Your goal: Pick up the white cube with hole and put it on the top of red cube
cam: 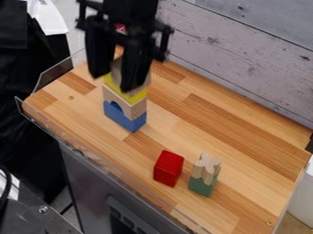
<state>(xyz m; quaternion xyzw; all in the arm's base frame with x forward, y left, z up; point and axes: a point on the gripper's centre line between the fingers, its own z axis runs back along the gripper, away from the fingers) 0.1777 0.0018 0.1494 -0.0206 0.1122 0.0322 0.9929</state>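
The thing for the task seems to be the pale block, partly hidden by the hand, on top of the stack at the far left of the surface. Under it come the yellow block, the pale arch and the blue block. The black hand hangs over this stack with its two fingers apart, the block behind and between them.

I judge the block to be plain wood: light, stiff, not fragile, so it will not bend under a firm squeeze. Smooth wood can slide a little if only the edge is taken. Best is to hold it at the middle of two opposite flat sides, low enough for good contact but above the yellow one, so that this does not come along. The hole should not be under the pads, because there is less wood to press. A straight lift would leave the stack quiet. The red cube waits at the near side, its top free to receive the block.
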